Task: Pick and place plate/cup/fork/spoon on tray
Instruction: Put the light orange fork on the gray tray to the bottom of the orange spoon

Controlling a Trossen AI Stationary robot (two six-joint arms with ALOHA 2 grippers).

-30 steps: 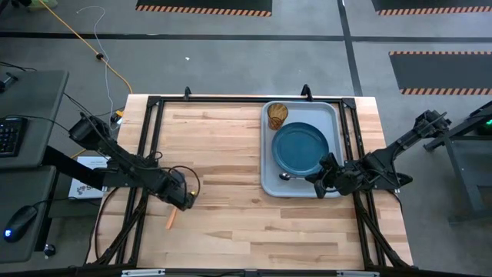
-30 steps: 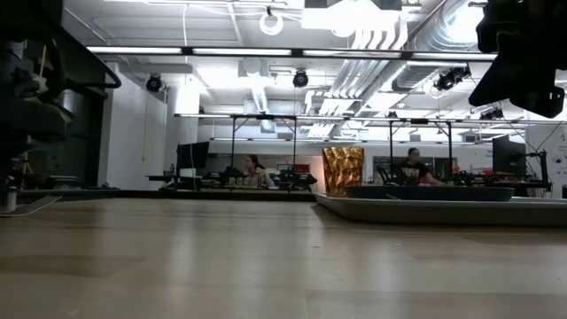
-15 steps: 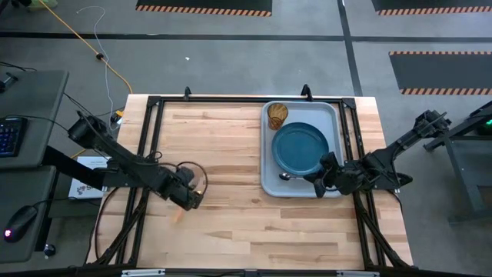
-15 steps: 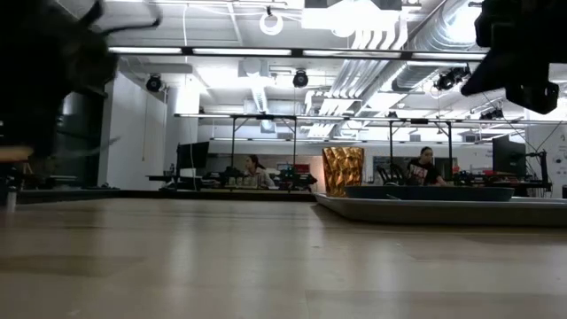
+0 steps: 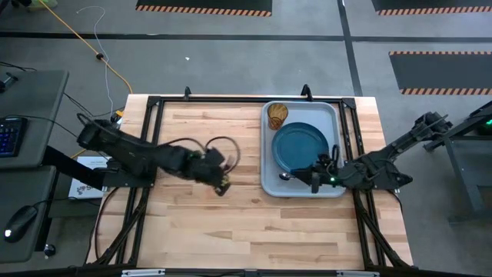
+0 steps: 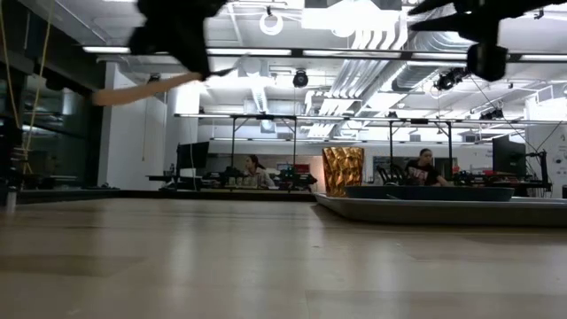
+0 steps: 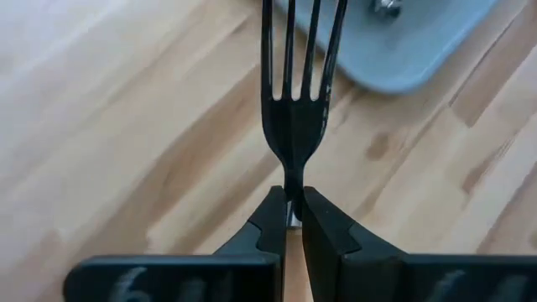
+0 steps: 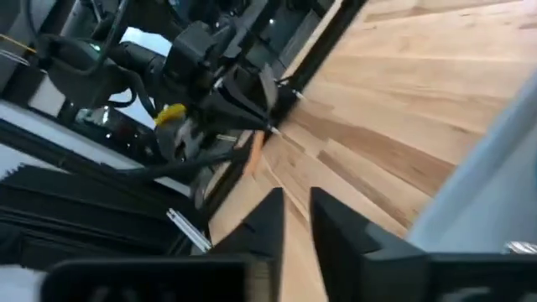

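Note:
My left gripper [image 5: 220,178] hangs over the middle of the table, shut on the orange-handled fork [image 7: 294,92], whose tines point toward the tray [image 5: 332,115]. On the tray lie the dark blue plate [image 5: 300,148], the amber cup [image 5: 277,115] at its far left corner, and the spoon [image 5: 286,176] by its near rim. My right gripper [image 5: 314,178] hovers above the tray's near edge beside the spoon, its fingers [image 8: 268,220] a little apart, with nothing between them. My left gripper pinches the fork's thin neck [image 7: 292,186], just behind the tines, between its two fingertips. The tines run on forward past the fingertips, and the handle [image 6: 133,90] sticks out behind. The fork is lifted clear of the table, close to level.
Bare wood lies between the left gripper and the tray. A black frame [image 5: 154,104] runs along the table's left, far and right edges. In the low view, people sit at desks in the room behind.
My left gripper has taken hold of the fork near the table's left side, lifted it clear and carried it toward the right, nearer the tray. My right gripper has shifted a little above the tray's near edge; the spoon has stayed where it was.

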